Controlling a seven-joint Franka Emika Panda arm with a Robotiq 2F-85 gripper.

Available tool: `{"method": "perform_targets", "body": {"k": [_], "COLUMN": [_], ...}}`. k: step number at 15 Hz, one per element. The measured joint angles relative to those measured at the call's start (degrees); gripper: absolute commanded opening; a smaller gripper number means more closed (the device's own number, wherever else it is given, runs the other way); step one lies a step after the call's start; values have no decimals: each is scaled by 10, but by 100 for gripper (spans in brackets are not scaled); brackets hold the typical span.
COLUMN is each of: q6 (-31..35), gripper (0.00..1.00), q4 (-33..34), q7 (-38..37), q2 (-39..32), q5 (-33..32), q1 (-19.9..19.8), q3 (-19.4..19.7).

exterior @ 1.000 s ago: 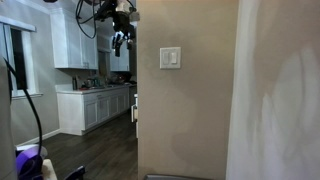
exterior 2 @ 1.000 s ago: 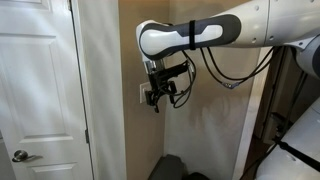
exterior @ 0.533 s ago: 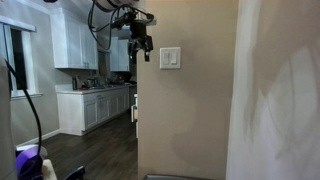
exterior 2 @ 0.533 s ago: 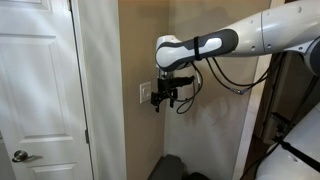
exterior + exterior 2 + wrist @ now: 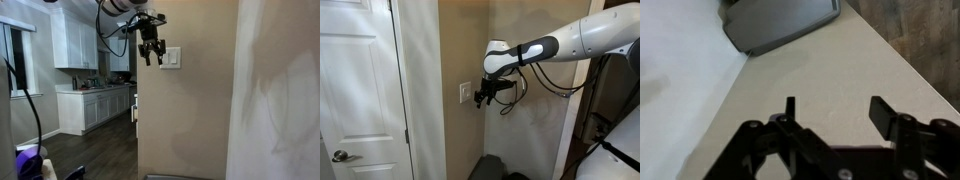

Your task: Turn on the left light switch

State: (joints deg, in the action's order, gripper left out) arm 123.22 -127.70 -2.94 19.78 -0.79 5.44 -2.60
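1. Tool [image 5: 834, 108]: two dark fingers [image 5: 790, 108] are standing well apart in the wrist view. They are gripping nothing, with only bare wall showing between them.
2. Left switch [image 5: 168, 58]: this is the left-hand rocker of a small white plate [image 5: 173, 58], sitting high on the beige wall [image 5: 190, 120] near its corner. The rocker is too small to tell which way it is tipping.
3. Tool and switch: in an exterior view the tool [image 5: 152, 57] is overlapping the plate's left edge. In an exterior view the tool [image 5: 479, 96] is pointing at the plate [image 5: 466, 93] from just beside it (touching or not, I cannot tell).
4. Arm [image 5: 560, 45]: white, trailing black cables, it is reaching in across the wall.
5. Surroundings:
   - A white door [image 5: 355, 90] is standing beside the wall.
   - White cabinets [image 5: 75, 45] are showing in the room beyond.
   - A dark grey object [image 5: 498, 168] is lying at the wall's foot and is also showing in the wrist view [image 5: 775, 22].
   - A wood floor [image 5: 915, 35] is showing beside it.
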Motion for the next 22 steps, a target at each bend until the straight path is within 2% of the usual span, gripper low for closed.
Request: {"method": "perform_targets", "body": {"k": [7,13,22], "q6": [135,171,171], "gripper": [1,0,0], "q4": [-7,1,73], "q7": [67,131,134], "q2": [-5,-38,-87], "q5": [69,145,150], "q1": [10,26,29], "q3": [19,37,29]}}
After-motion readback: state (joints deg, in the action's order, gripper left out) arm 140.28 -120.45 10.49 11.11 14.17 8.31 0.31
